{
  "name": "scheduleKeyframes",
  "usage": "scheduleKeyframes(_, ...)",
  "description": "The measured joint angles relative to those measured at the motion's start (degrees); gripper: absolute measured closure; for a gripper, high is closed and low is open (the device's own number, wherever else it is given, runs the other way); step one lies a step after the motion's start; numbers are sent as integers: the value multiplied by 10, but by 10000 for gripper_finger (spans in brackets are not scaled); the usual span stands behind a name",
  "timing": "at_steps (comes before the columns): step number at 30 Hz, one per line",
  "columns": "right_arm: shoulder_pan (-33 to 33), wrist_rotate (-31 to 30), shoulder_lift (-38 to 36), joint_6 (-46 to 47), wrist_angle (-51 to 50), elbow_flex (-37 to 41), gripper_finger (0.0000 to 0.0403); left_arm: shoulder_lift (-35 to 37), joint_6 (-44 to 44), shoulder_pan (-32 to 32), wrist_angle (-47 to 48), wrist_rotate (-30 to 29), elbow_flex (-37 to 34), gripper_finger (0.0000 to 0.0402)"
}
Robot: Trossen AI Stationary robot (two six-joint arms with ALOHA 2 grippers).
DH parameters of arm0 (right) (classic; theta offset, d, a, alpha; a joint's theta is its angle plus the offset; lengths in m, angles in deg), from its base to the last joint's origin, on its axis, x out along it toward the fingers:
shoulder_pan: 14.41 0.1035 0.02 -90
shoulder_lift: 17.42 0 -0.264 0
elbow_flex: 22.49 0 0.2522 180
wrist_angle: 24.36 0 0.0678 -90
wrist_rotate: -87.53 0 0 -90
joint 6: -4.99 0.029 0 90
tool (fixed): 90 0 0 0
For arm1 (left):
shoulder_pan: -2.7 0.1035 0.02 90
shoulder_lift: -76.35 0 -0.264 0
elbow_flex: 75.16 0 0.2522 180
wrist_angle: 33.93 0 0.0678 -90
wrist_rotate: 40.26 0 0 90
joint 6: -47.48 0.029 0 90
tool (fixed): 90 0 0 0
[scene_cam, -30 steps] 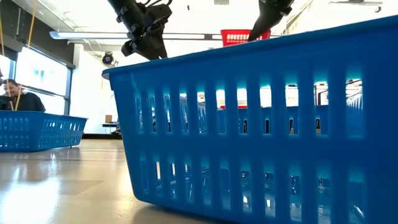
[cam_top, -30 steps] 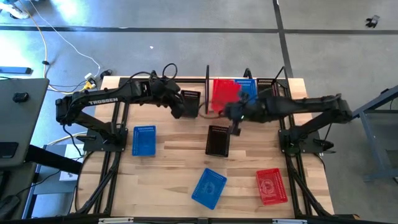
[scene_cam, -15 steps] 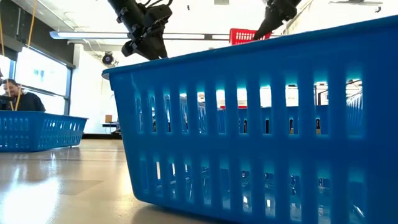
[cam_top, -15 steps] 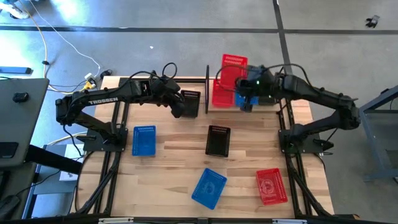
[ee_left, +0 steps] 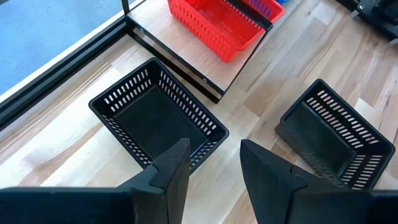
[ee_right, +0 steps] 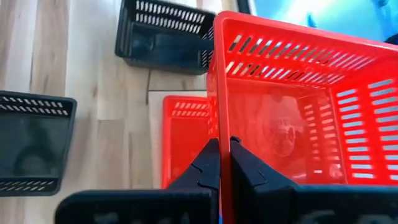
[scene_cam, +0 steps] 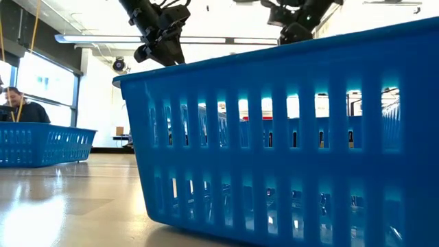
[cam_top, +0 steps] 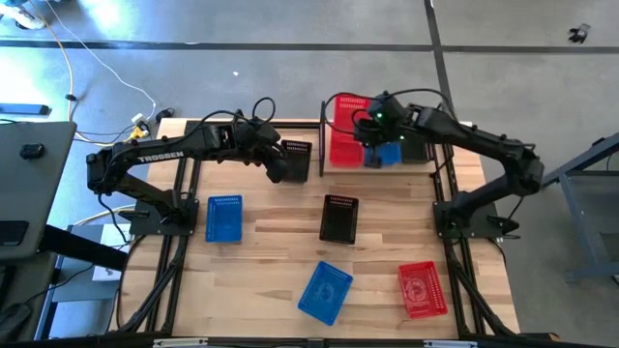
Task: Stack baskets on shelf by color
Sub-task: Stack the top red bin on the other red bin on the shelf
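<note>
My right gripper (cam_top: 372,126) is shut on a red basket (cam_top: 346,111), carried above another red basket (ee_right: 186,140) that stands on the shelf's (cam_top: 322,135) left end. A blue basket (cam_top: 387,153) sits beside it on the shelf. My left gripper (cam_top: 279,166) hangs open over a black basket (ee_left: 155,118) that stands on the table just left of the shelf, touching nothing. On the table lie a second black basket (cam_top: 338,217), two blue ones (cam_top: 224,217) (cam_top: 325,292) and a red one (cam_top: 423,288). My right gripper pinches the red basket's side wall at its rim (ee_right: 219,112), one finger inside the basket and one outside. The basket is lifted clear and tilted, its open side turned toward the wrist camera, above the red basket on the shelf.
The shelf's thin black posts (ee_left: 186,59) stand close to the black basket and the left gripper. In the low view a blue basket (scene_cam: 288,137) fills the foreground. Bare wood lies along the table's near edge between the baskets. A person (scene_cam: 14,106) sits beyond the table.
My right gripper has carried the red basket from above the table's middle toward the far edge, so it now hangs over the shelf's red basket. It has stayed shut on the basket.
</note>
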Motion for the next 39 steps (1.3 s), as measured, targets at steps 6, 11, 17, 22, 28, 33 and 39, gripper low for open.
scheduleKeyframes(6,2,2,30,28,-31,0,403,0,1,0,0,0,0,270)
scheduleKeyframes(11,4,28,48,32,-40,0,403,0,2,0,0,0,0,270)
scheduleKeyframes(17,4,43,72,36,-39,0,403,0,1,-2,1,5,0,270)
scheduleKeyframes(22,4,43,87,46,-34,0,403,0,1,-2,1,9,0,270)
scheduleKeyframes(28,4,43,102,46,-31,0,403,0,0,-3,2,10,0,270)
scheduleKeyframes(33,4,31,114,37,-18,0,403,0,0,-3,2,10,0,270)
scheduleKeyframes(39,4,25,125,36,-17,0,403,0,-9,-3,2,10,0,270)
